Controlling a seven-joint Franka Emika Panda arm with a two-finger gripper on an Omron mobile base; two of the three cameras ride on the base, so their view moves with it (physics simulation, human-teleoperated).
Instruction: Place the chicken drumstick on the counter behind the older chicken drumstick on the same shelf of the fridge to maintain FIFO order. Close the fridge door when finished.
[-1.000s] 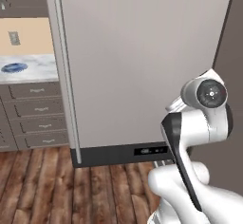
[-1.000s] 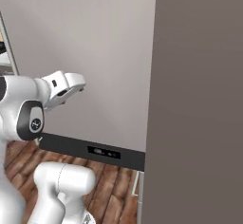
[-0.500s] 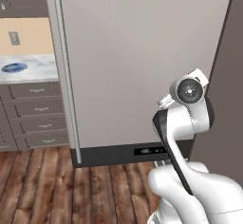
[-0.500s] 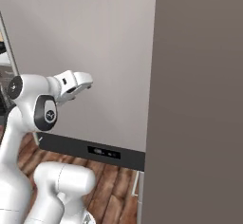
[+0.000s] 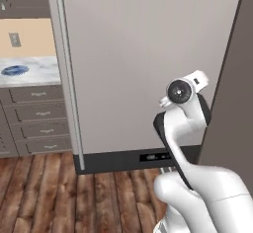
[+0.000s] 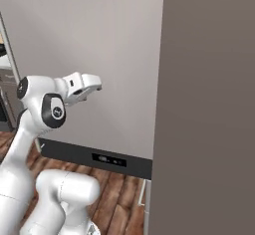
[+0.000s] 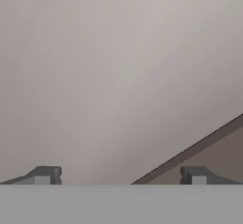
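Right now we have our gripper [image 7: 120, 175] spread wide, its two dark fingertips [image 7: 45, 174] standing far apart with nothing between them. Straight ahead of it is the flat silver-grey fridge door [image 5: 143, 54], shut flush against the fridge [image 6: 89, 40]. From the hand view we look squarely at that plain panel, and a slanted dark edge cuts across beside one fingertip, where the door gives way to a brown-grey surface. In the right base view the hand [image 6: 82, 87] is held out level towards the door, close to its face, though we cannot tell whether it touches. Just to the right of the hand rises a tall grey-brown cabinet panel [image 6: 209, 104]. Below the hand, along the foot of the fridge, runs the dark base strip [image 5: 133, 158], and under that the wooden floor [image 5: 59, 197].

Well off to the left of the gripper, at the far edge of the door, we see the long slim vertical handle [image 5: 69, 79]. Further left still lies the counter [image 5: 29, 71], white marble with grey veins, over grey-brown drawers [image 5: 37, 116] with silver pulls. On it rests a small blue dish-like thing [image 5: 14, 70], too small for us to make out what it is. We cannot pick out a drumstick on the counter.
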